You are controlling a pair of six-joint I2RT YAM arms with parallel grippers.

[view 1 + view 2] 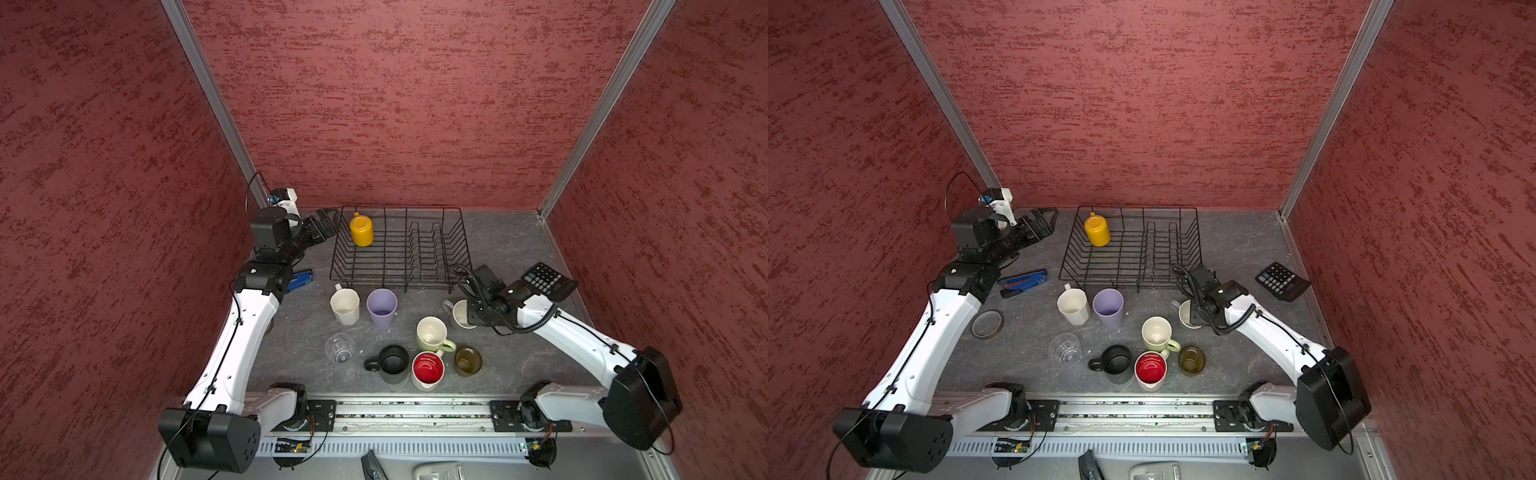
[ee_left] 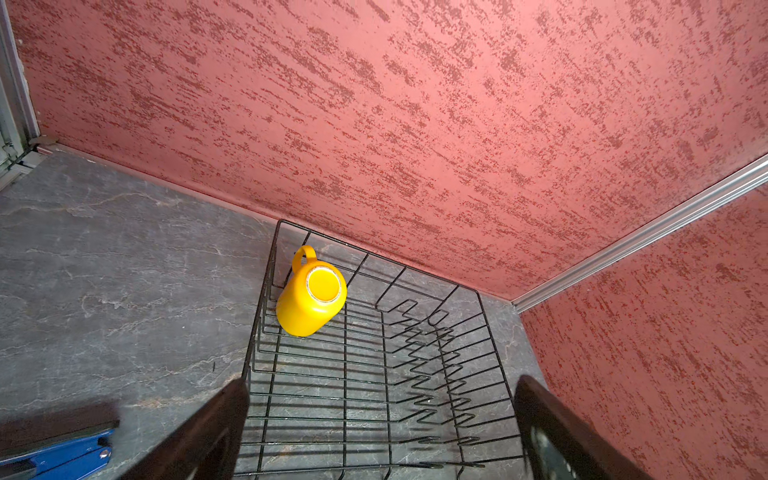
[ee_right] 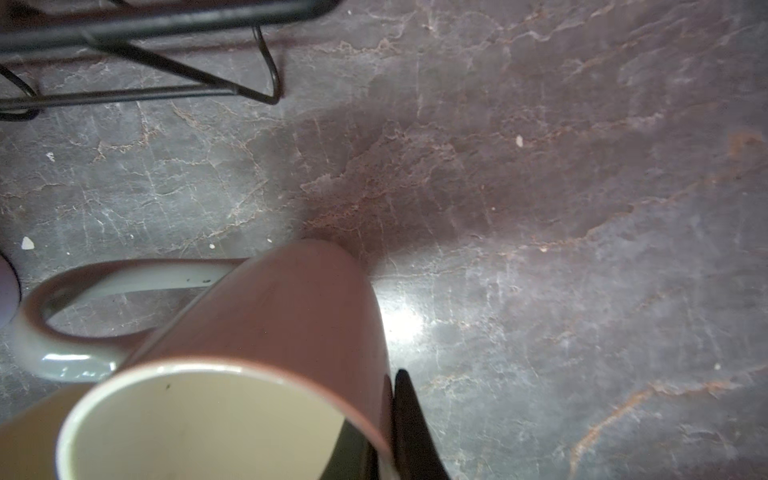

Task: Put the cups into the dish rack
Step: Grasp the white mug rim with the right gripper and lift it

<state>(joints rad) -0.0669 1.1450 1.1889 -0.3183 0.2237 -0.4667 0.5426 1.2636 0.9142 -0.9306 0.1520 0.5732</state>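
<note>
Dish rack (image 1: 401, 249): black wire, rectangular, flared sides, zigzag prongs; far centre of the veined slate-look table (image 1: 503, 245).
Yellow mug (image 1: 361, 229): glossy, upside down in the rack's far left corner.
Grey mug (image 3: 270, 311): glazed, cream inside, loop handle; mouth up, just beside the rack's near right corner.
Right gripper (image 3: 390, 415): clamped on the grey mug's wall.
Left gripper (image 2: 382, 382): jaws wide apart, empty, at the rack's left side.

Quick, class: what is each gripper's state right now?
Left gripper: open, holding nothing.
Right gripper: closed on the grey mug, pinching its wall.
</note>
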